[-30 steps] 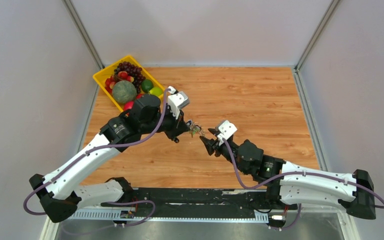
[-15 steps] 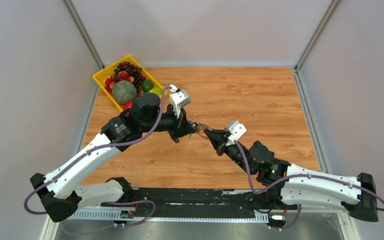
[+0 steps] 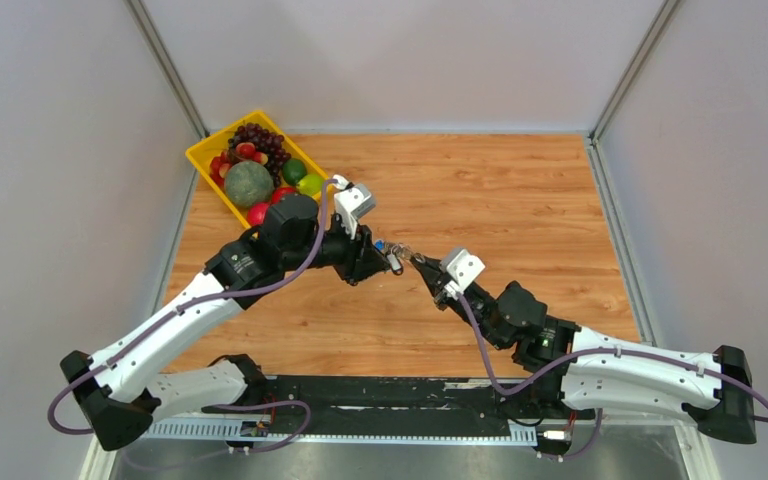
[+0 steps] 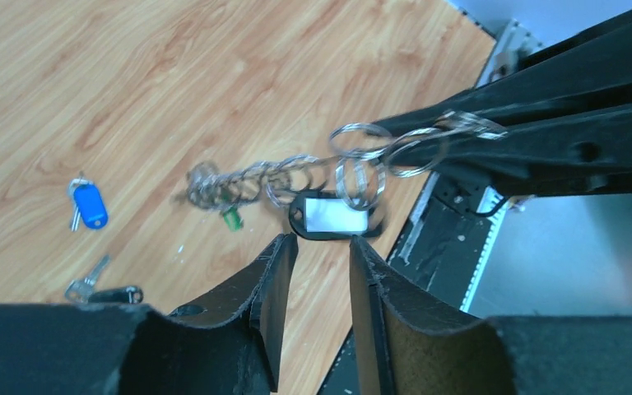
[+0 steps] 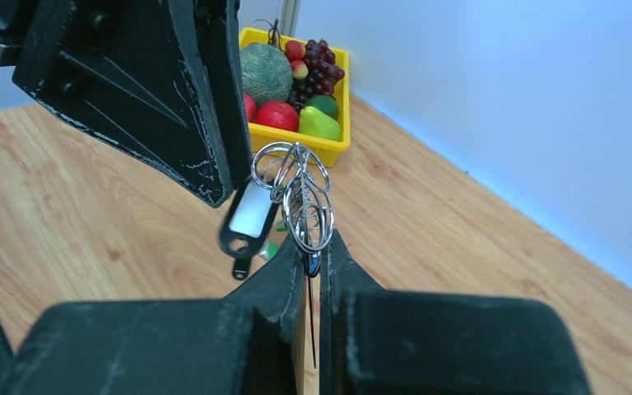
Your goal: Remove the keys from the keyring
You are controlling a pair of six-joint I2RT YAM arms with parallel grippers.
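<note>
Your right gripper (image 5: 313, 247) was clamped shut on the keyring (image 5: 300, 193), pinching its bundle of wire loops in the air above the middle of the desk (image 3: 520, 200). In the left wrist view a chain of rings (image 4: 284, 173) ran from it toward 9 o'clock, ending in a blurred tangle with a green bit (image 4: 231, 218). A black tag (image 4: 335, 220) with a white label hung from the loops, right at the tips of your left gripper (image 4: 319, 243). Its jaws stood a narrow gap apart with nothing between them, and you could not tell whether they touched the tag. On the desk below lay a blue-tagged key (image 4: 89, 206), and toward 6 o'clock from it a bare key (image 4: 86, 278) beside a black-headed key (image 4: 119, 294). A yellow tray (image 3: 205, 160) of fruit (image 3: 248, 183) sat at the desk's 10 o'clock corner.
</note>
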